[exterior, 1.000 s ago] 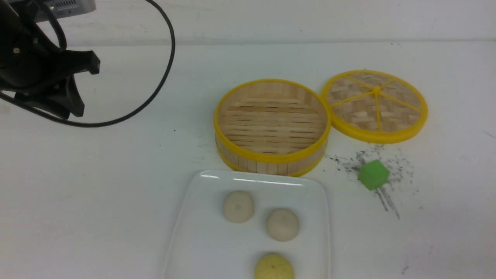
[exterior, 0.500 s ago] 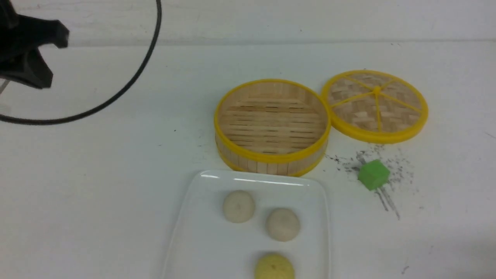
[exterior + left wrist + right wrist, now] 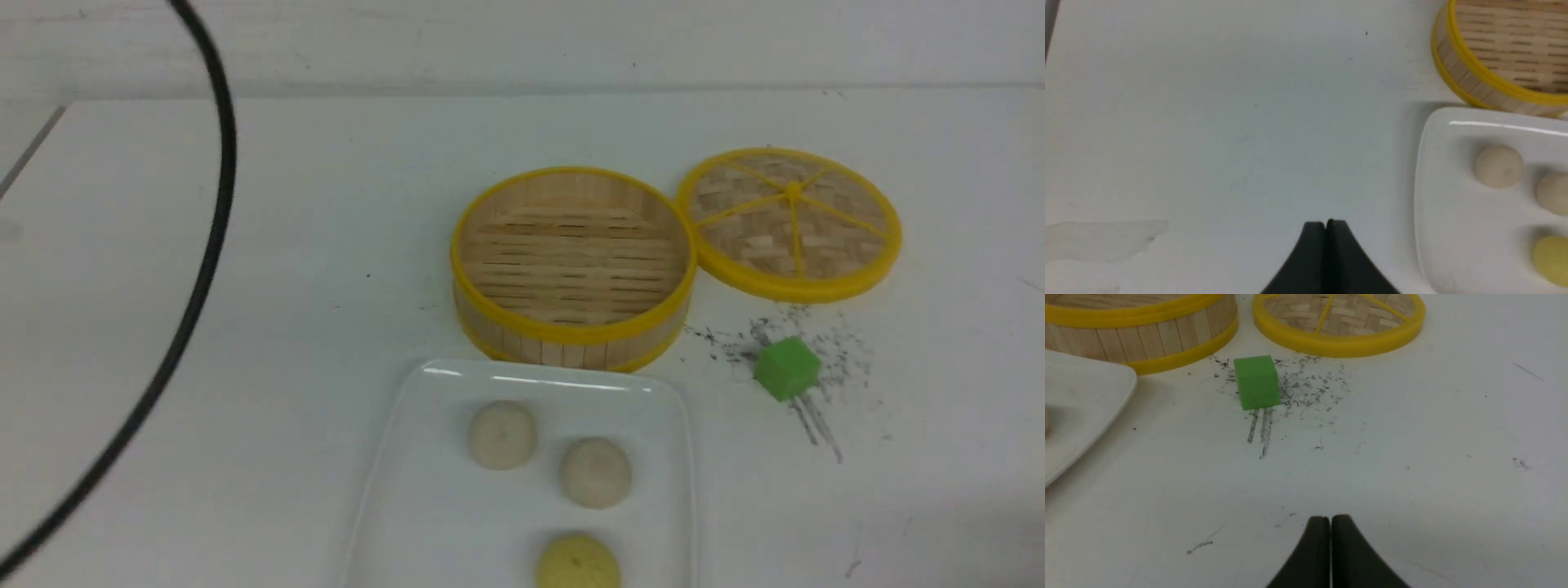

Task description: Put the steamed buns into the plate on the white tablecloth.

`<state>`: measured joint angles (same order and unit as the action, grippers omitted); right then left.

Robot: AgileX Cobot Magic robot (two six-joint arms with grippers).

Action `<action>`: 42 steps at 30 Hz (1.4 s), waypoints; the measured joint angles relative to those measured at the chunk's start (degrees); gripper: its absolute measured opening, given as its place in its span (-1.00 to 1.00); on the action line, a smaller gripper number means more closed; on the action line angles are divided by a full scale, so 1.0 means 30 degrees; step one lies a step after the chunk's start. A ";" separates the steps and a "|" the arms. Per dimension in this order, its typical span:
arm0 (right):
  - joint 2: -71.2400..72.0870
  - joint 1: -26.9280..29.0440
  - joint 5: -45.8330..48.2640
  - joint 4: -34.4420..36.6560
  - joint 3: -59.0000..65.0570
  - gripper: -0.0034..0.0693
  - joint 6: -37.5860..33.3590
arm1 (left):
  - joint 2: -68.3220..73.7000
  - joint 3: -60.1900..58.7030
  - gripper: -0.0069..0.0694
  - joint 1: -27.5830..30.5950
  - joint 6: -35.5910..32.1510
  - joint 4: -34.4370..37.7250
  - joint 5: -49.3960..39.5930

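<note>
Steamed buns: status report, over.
Left claw shut, empty; right claw shut, empty. All three steamed buns on the plate. Steamer empty. Nothing in the way.

Empty bamboo steamer [image 3: 573, 260], its lid [image 3: 790, 220] touching, green cube [image 3: 786, 368], black cable [image 3: 184, 306].

A thin black cable [image 3: 214, 245] curves; both end effectors' fingers [image 3: 1312, 261] are matte black.
</note>
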<state>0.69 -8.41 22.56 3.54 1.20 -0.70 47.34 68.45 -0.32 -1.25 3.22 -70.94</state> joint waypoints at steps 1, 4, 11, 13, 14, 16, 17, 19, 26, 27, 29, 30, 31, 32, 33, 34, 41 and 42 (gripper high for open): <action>0.0000 0.0000 0.0000 0.0000 0.0000 -0.82 0.0585 | -0.0998 -0.0974 -0.81 0.0000 0.0000 0.0000 0.0000; 0.0000 0.0000 0.0041 0.0000 0.0000 -0.81 0.1526 | -0.3381 -0.3235 -0.81 0.0000 -0.0049 0.0162 0.0000; 0.0000 0.0000 0.0055 0.0000 0.0000 -0.78 0.2341 | -1.0045 -0.9754 -0.81 0.0000 -0.0472 0.2397 0.1034; 0.0000 0.0000 0.0055 0.0000 0.0000 -0.77 0.2372 | -1.1142 -1.0774 -0.81 0.0000 -0.0475 0.2871 0.2531; 0.0000 0.0000 0.0055 0.0000 0.0000 -0.77 0.2380 | -1.1973 -1.1551 -0.81 0.0000 -0.0475 0.3235 0.3620; 0.0000 0.0000 0.0055 0.0000 0.0000 -0.75 0.2423 | -1.3577 -1.3300 -0.81 0.0000 -0.0324 0.3969 0.7549; 0.0000 0.0000 0.0055 0.0000 0.0000 -0.74 0.2423 | -1.4075 -1.3753 -0.81 0.0000 -0.0281 0.4173 0.8737; 0.0000 0.0000 0.0055 0.0000 0.0000 -0.73 0.2483 | -1.4711 -1.4632 -0.81 0.0000 -0.0266 0.4306 1.1217; 0.0000 0.0000 0.0055 0.0000 0.0000 -0.71 0.2547 | -1.5159 -1.6597 -0.79 0.0000 -0.0266 0.4360 1.4467; 0.0000 0.0000 0.0055 0.0000 0.0000 -0.70 0.2547 | -1.5159 -1.6842 -0.78 0.0000 -0.0266 0.4360 1.4547; 0.0000 0.0000 0.0055 0.0000 0.0000 -0.69 0.2547 | -1.5159 -1.7153 -0.78 0.0000 -0.0266 0.4360 1.4546; 0.0000 0.0000 0.0055 0.0000 0.0000 -0.69 0.2547 | -1.5159 -1.7397 -0.77 0.0000 -0.0266 0.4360 1.4551; 0.0000 0.0000 0.0055 0.0000 0.0000 -0.69 0.2547 | -1.5159 -1.7484 -0.77 0.0000 -0.0266 0.4337 1.4567; 0.0000 0.0000 0.0055 0.0000 0.0000 -0.69 0.2547 | -1.5159 -1.7606 -0.77 0.0000 -0.0266 0.4213 1.4567; 0.0000 0.0000 0.0055 0.0000 0.0000 -0.68 0.2547 | -1.5159 -1.7650 -0.77 0.0000 -0.0266 0.4099 1.4605; 0.0000 0.0000 0.0055 0.0000 0.0000 -0.68 0.2547 | -1.5159 -1.7771 -0.77 0.0000 -0.0266 0.3787 1.4677; 0.0000 0.0000 0.0055 0.0000 0.0000 -0.68 0.2554 | -1.5159 -2.0371 -0.73 0.0000 0.0922 0.0583 1.6125; 0.0000 0.0000 0.0064 0.0000 0.0000 -0.68 0.2554 | -1.5159 -2.0951 -0.73 0.0000 0.1472 -0.0078 1.6402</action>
<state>0.69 -8.41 22.75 3.54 1.20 6.96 1.86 5.60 -0.32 3.17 2.99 -21.73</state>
